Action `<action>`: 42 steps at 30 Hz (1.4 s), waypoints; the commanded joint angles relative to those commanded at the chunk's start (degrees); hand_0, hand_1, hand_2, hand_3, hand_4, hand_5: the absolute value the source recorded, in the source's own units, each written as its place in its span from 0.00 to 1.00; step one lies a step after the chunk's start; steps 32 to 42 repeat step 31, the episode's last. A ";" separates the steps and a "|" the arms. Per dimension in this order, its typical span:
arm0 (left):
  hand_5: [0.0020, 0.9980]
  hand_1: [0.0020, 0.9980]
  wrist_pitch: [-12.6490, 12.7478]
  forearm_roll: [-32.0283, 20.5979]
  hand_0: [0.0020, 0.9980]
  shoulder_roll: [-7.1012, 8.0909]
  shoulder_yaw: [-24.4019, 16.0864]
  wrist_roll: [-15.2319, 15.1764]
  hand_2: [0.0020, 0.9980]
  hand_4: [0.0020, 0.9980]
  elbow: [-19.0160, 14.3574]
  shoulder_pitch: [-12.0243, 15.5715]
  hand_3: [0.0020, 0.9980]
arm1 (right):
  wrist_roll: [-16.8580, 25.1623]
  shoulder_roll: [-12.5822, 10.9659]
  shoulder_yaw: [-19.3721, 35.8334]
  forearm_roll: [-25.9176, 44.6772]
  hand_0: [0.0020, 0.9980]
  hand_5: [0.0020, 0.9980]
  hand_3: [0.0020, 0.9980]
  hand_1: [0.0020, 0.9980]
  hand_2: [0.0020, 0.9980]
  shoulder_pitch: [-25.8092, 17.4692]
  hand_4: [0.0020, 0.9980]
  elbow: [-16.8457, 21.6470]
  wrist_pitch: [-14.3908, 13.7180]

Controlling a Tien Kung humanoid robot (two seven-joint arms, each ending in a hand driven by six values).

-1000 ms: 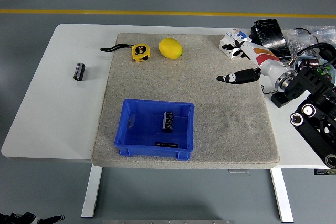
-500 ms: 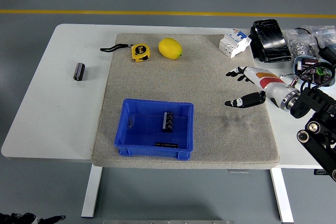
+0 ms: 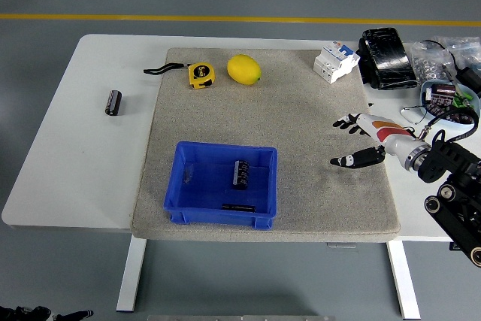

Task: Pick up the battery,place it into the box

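A blue box (image 3: 187, 216) stands at the front of the grey mat (image 3: 301, 110). Inside it lie a black battery pack (image 3: 240, 171) and a second dark piece (image 3: 237, 207) near the front wall. Another black battery (image 3: 113, 101) lies on the bare white table, far left of the mat. My right hand (image 3: 352, 140) hovers over the mat's right edge, fingers spread, holding nothing, well to the right of the box. The left hand's fingers show at the bottom left corner.
A yellow tape measure (image 3: 199, 74) and a yellow lemon (image 3: 244, 69) lie at the mat's back. A white circuit breaker (image 3: 334, 61), a black pack (image 3: 386, 48) and a bowl of parts (image 3: 449, 101) crowd the back right corner.
My right hand has drawn back to the right and toward the near edge, away from the mat's middle, staying open. Nothing else on the table moved.
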 joint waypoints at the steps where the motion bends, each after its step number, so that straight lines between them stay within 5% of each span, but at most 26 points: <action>1: 0.67 0.81 0.00 0.03 0.79 0.00 0.00 -0.01 0.84 0.77 0.00 -0.04 0.70 | 0.05 0.07 0.05 -0.08 0.66 0.39 0.74 0.67 0.74 0.05 0.94 -0.26 -0.01; 42: 0.67 0.81 0.34 -1.77 0.79 -0.02 1.00 -0.39 0.84 0.77 0.17 -0.68 0.69 | -0.02 0.50 0.02 -0.13 0.66 0.39 0.69 0.67 0.73 1.09 0.91 -1.17 0.58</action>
